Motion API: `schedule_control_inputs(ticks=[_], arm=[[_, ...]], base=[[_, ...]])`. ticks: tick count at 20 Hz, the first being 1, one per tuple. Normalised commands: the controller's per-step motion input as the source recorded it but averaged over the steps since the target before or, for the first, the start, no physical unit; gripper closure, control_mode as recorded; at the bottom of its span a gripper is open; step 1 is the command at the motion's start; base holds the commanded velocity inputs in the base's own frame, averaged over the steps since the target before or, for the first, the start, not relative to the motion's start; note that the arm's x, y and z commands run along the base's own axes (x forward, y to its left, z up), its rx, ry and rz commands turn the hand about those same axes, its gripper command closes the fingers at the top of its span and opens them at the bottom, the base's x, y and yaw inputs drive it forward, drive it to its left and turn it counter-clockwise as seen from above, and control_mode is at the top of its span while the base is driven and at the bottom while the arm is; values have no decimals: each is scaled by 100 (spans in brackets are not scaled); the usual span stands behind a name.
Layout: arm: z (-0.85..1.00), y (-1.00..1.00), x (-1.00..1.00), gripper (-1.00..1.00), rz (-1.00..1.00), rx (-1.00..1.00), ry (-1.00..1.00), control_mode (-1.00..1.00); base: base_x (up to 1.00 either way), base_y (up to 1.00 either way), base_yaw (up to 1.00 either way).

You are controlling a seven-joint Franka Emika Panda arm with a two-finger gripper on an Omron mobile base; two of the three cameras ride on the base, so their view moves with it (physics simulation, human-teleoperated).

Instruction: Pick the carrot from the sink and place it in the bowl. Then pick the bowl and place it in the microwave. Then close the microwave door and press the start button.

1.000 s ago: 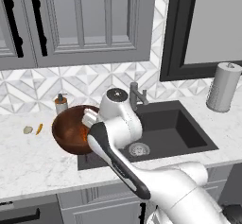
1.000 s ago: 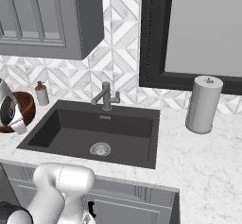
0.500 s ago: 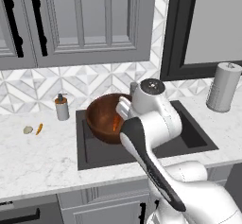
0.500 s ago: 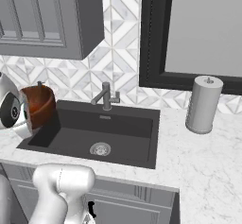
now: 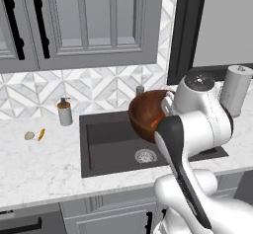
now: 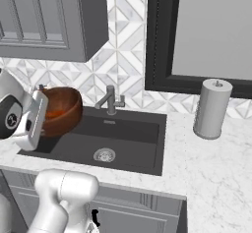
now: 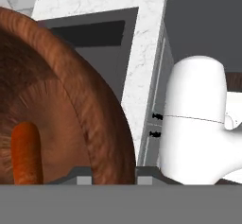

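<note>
The carrot [image 7: 24, 152] lies loose inside the bowl [image 5: 148, 114], which I carry tilted above the sink [image 5: 113, 144], my fingers [image 7: 83, 178] pinched shut on its rim wall. The bowl looks stiff, wooden and glossy, probably slippery at the lip, and I judge the small, light carrot could slide out if I tip further. Beyond stand the faucet [image 6: 110, 99], the soap bottle [image 5: 64, 112] and the paper towel roll [image 6: 212, 108] on the tabletop [image 5: 44, 164].
</note>
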Motion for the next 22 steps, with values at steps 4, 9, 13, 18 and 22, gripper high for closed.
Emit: schedule_control_inputs(ticks=[4,9,13,18,22], arm=[[4,-26,-2,100,-19,4,7,-100],[-1,0,-2,100,0,0,0,-100],[0,0,0,100,0,0,0,100],[0,0,0,100,0,0,0,100],[0,0,0,100,0,0,0,100]], base=[[0,0,0],[0,0,0],[-67,5,-18],[-87,22,-60],[-63,20,-80]])
